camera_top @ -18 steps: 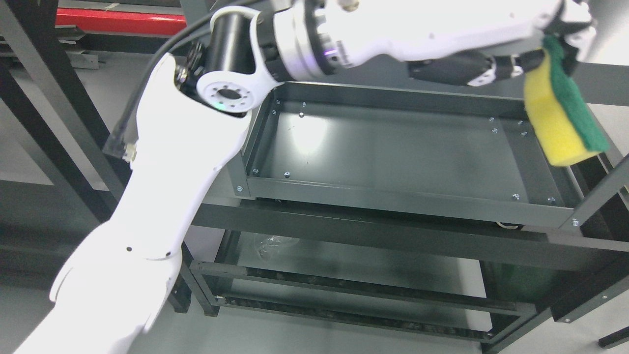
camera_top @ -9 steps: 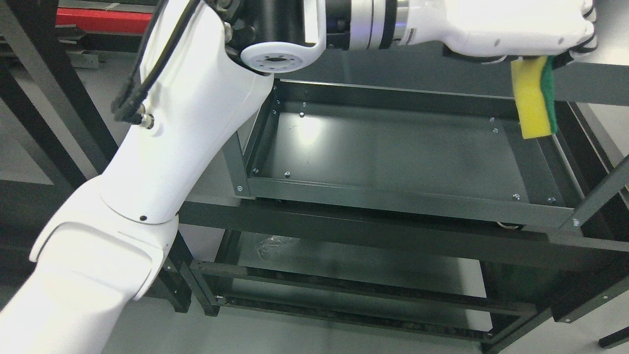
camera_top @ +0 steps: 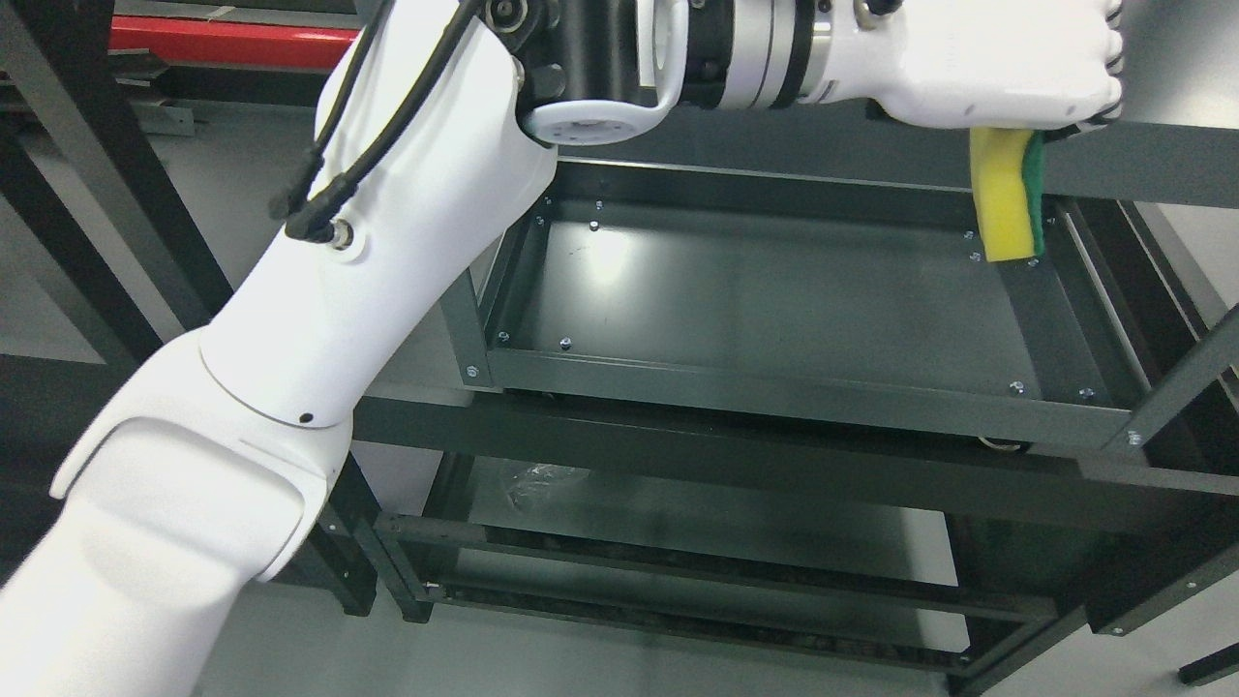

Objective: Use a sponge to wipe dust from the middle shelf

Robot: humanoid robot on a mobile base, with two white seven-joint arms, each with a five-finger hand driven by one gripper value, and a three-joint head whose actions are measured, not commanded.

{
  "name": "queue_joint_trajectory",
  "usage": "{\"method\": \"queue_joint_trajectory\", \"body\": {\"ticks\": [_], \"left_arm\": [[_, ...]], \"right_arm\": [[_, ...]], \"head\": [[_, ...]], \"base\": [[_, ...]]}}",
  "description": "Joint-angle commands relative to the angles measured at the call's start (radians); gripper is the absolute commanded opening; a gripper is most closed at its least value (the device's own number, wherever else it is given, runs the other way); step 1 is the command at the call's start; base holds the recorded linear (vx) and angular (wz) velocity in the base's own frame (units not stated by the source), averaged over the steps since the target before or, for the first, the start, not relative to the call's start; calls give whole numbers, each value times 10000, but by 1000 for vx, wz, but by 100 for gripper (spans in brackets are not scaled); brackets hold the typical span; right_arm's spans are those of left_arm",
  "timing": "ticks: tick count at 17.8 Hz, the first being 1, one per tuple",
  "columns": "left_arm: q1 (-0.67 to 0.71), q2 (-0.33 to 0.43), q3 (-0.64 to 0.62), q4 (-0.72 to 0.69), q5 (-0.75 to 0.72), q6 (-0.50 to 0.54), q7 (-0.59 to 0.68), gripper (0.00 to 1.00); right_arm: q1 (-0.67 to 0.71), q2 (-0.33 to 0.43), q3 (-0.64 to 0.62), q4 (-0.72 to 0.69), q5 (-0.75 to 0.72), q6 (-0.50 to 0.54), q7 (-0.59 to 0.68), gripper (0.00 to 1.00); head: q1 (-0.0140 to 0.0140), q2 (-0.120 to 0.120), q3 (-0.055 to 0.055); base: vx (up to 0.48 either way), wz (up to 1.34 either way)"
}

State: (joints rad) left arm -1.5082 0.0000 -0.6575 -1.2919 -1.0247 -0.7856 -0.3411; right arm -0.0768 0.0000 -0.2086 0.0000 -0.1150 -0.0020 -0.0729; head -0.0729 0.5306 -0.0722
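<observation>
- We record our left hand (camera_top: pixel 1007 68), white-shelled, at the upper right of the head view; its arm rises from the lower left and crosses the top of the picture.
- The left hand is closed around the upper end of a yellow foam sponge with a green scouring face (camera_top: pixel 1007 198); the fingers themselves are mostly hidden behind the white shell.
- The sponge hangs upright below the hand, yellow side to the left, green side to the right.
- Its lower end sits over the far right corner of the dark grey metal shelf tray with raised rim (camera_top: pixel 774 300); we cannot tell whether it touches the surface.
- A lower dark shelf (camera_top: pixel 697 528) shows beneath.
- Our right arm does not appear.
</observation>
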Motion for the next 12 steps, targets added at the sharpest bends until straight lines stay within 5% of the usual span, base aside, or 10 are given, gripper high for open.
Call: {"method": "queue_joint_trajectory", "body": {"ticks": [1,12], "left_arm": [[18,350,1265,65,-154,2,-147,0],[1322,3020,3199,-810,1944,2,-1649,0]], "right_arm": [[1,-175,0,-175,0,741,8,100],[1,-175,0,-175,0,726,8,100]], "head": [[0,0,0],[0,0,0]], "base": [[0,0],[0,0]]}}
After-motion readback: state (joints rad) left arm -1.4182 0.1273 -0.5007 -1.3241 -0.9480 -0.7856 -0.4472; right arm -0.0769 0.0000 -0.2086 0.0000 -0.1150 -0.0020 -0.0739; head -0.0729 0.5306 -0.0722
